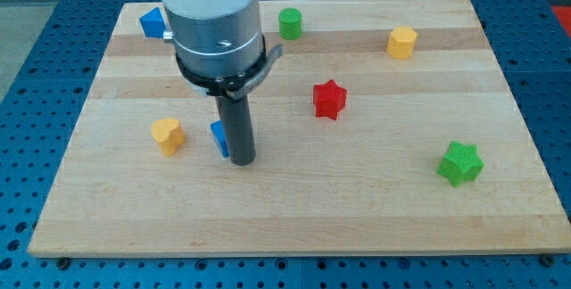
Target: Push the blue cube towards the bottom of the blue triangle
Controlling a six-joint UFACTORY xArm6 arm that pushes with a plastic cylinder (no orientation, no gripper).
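Note:
The blue cube [219,137] sits left of the board's middle, mostly hidden behind my rod; only its left edge shows. My tip [242,160] rests on the board at the cube's right side, touching or nearly touching it. The blue triangle [152,22] lies near the view's top left corner of the board, partly covered by the arm's body.
A yellow heart-shaped block [167,135] lies just left of the blue cube. A red star [329,99] is right of the middle, a green cylinder [290,23] at the top, a yellow block [401,42] at top right, a green star [460,162] at lower right.

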